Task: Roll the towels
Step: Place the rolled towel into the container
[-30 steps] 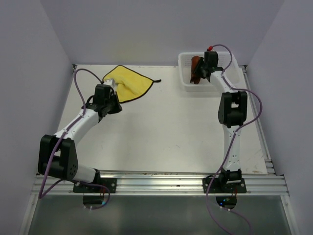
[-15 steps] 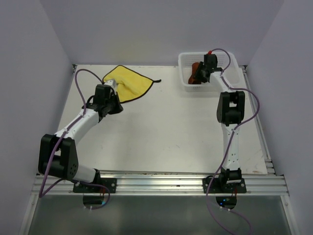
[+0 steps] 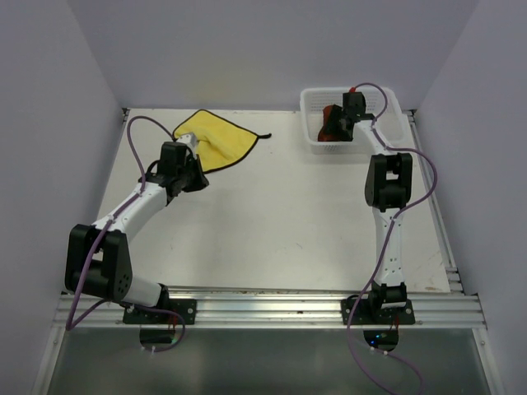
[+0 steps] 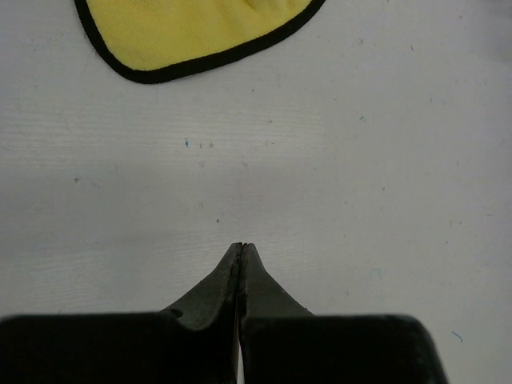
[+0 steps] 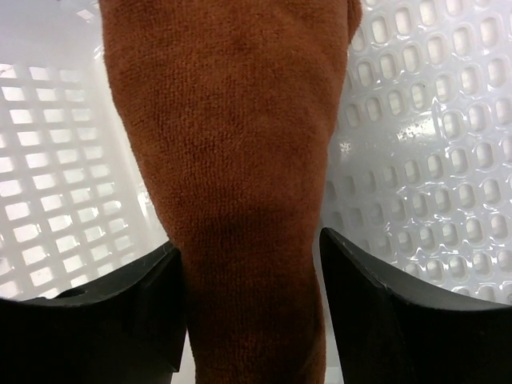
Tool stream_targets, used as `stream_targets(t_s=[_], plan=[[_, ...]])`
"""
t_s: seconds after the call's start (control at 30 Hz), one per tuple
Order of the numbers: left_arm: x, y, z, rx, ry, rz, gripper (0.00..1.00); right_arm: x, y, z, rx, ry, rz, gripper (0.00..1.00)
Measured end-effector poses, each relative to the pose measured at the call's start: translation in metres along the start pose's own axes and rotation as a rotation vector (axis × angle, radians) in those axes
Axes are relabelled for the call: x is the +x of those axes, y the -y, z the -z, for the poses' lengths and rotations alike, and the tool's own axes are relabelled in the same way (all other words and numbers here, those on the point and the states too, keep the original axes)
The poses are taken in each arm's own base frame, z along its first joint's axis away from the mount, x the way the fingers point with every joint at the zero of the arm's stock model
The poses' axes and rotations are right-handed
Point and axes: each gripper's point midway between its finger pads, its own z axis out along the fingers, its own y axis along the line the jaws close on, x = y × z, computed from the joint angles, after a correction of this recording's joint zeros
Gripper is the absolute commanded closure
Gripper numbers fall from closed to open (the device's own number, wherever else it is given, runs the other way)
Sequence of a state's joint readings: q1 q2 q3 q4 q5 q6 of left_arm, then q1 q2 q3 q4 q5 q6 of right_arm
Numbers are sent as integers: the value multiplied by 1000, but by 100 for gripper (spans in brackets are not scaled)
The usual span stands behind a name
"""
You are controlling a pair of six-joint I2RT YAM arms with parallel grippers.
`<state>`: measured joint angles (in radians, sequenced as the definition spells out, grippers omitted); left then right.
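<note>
The left claw is clenched on nothing, its two dark fingertips pressed together with only a hairline seam between them, hanging over bare white bench. Beyond the tips, with a strip of bench between, lies the yellow towel, its dark-edged corner curving across the top of the wrist view. From above, this towel sits spread near the far left of the bench, mostly flat with a fold rumpled along its near side, and the left arm reaches toward that near edge. The right claw is letting go of the rust-brown towel: a thick bunched column of cloth fills the gap between the fingers and touches both inner faces. Around it on both sides are the perforated walls of the white mesh basket, so claw and towel are inside it. In the overhead view the basket stands at the far right corner of the bench, well apart from the yellow towel, with the right arm stretched out to it.
</note>
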<state>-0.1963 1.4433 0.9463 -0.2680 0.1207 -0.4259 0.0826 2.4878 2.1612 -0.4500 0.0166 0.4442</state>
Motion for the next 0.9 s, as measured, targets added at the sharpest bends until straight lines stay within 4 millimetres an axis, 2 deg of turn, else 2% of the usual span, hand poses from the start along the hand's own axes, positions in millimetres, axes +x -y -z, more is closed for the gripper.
stream_targets(t_s=[0.03, 0.07, 0.5, 0.53, 0.73, 0.9], plan=[[0, 0, 0, 0, 0, 0, 97, 1, 1, 0, 6, -5, 3, 32], [0, 0, 0, 1, -1, 0, 96, 2, 3, 0, 13, -7, 4, 22], [-3, 2, 0, 12, 11, -2, 80, -2, 9, 8, 54, -10, 26, 9], [-3, 3, 1, 13, 12, -2, 76, -4, 8, 9, 52, -7, 27, 1], [-6, 5, 7, 20, 33, -5, 66, -21, 1, 26, 37, 27, 37, 1], [-12, 8, 12, 30, 57, -9, 59, -49, -13, 58, 6, 93, 34, 1]])
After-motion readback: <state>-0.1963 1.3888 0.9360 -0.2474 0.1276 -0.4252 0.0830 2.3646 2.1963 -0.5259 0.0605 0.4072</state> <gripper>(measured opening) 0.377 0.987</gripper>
